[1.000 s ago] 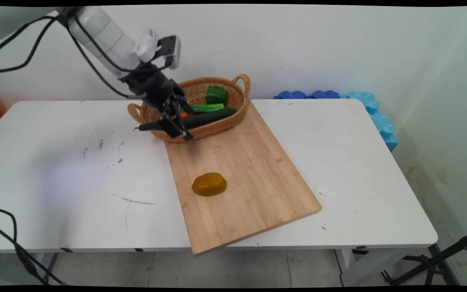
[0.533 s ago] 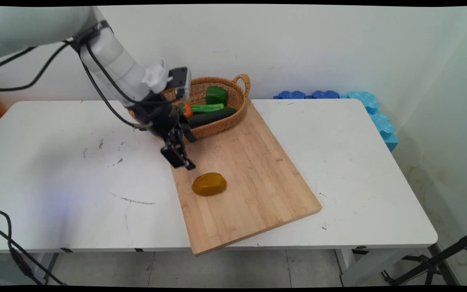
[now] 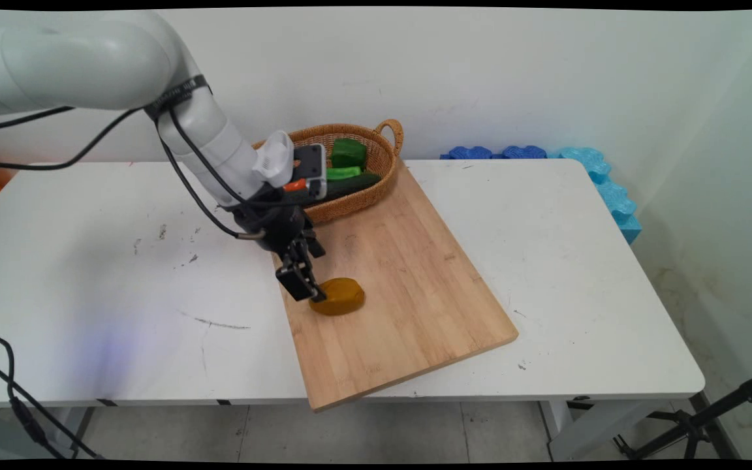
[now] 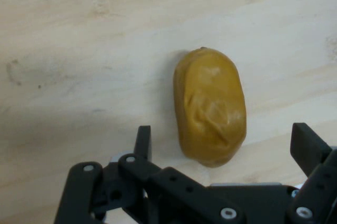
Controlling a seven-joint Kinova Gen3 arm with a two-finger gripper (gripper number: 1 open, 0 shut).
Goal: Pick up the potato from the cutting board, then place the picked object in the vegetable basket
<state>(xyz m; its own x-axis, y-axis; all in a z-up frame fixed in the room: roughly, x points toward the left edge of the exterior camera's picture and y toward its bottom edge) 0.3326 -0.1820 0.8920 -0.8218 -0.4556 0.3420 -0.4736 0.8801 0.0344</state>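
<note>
A brown-yellow potato (image 3: 339,296) (image 4: 211,105) lies on the wooden cutting board (image 3: 402,281). My gripper (image 3: 307,287) (image 4: 224,148) hangs open just over the potato's left end in the main view. In the hand view the potato lies lengthwise midway between the two spread fingers (image 4: 142,141) from side to side, but farther from the camera than the fingertips reach. Nothing is held.
A wicker basket (image 3: 376,153) at the board's far end holds a dark cucumber (image 3: 353,183), green vegetables (image 3: 348,152) and something orange (image 3: 294,185), partly hidden by my wrist. Blue foam pieces (image 3: 601,179) lie at the table's far right edge.
My gripper has travelled from over the basket down and toward the near side, to just above the potato. The potato has not moved.
</note>
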